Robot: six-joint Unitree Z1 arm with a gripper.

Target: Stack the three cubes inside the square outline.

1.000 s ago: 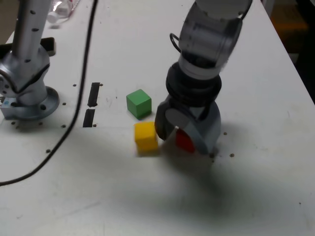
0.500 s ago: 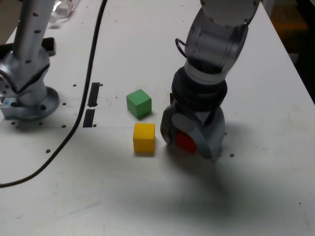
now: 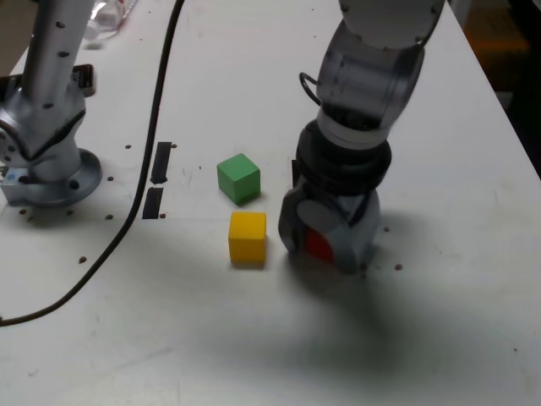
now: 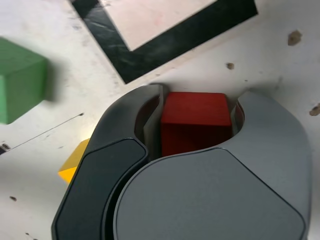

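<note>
White table (image 3: 439, 321), gripper (image 4: 197, 131) clasping red cube (image 4: 195, 122)

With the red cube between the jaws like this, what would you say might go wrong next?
The yellow cube sits just beside the gripper, so a sideways move might knock it. The red cube is outside the square outline, which the exterior view hardly shows, so placement may miss.
</note>
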